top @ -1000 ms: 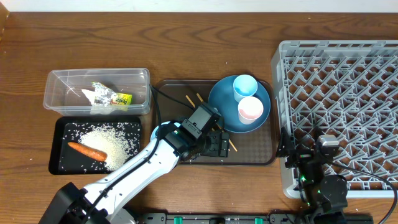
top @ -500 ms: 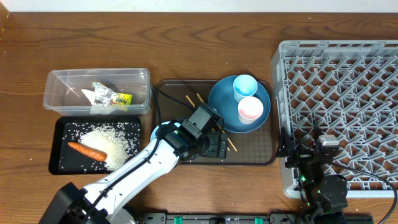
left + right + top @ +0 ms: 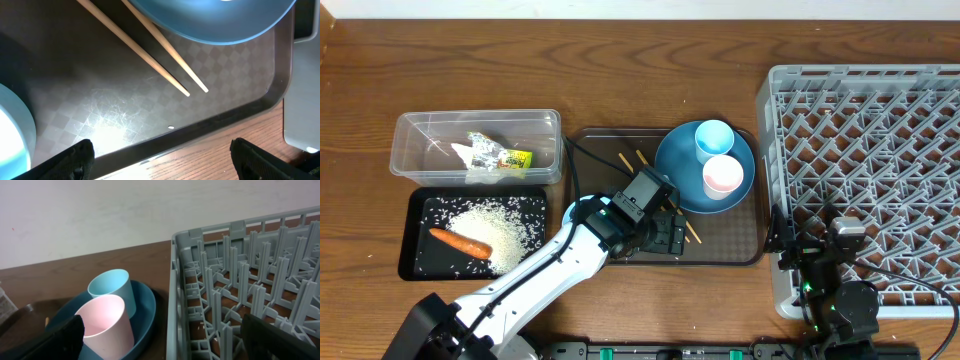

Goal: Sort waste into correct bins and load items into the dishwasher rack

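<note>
— What has shifted in the last second?
— Almost nothing. Your left gripper [image 3: 162, 157] stays low over the dark brown rectangular serving tray [image 3: 730, 238]. Your right gripper [image 3: 170, 340] stays at the front left corner of the large grey plastic lattice dishwasher rack [image 3: 865, 150].
— The jaws?
— Both pairs are spread wide, with nothing between them. Just ahead of your left one are the tips of the two thin wooden chopsticks [image 3: 138, 50]. They lie side by side on the brown tray, and one runs under the rim of the large round blue plate [image 3: 672, 170].
— And the cups?
— The light blue cup [image 3: 714, 138] and the pinkish-white cup [image 3: 722, 177] stand upright on that plate, close together, near the rack's left wall.
— The waste?
— The orange carrot [image 3: 460, 242] and the loose white rice grains [image 3: 505, 222] lie in the shallow black rectangular tray [image 3: 420, 262]. The crumpled white tissue [image 3: 465, 152] and the yellow-green and silver snack wrapper [image 3: 507, 157] sit in the clear plastic rectangular tub [image 3: 480, 114] just behind it.
</note>
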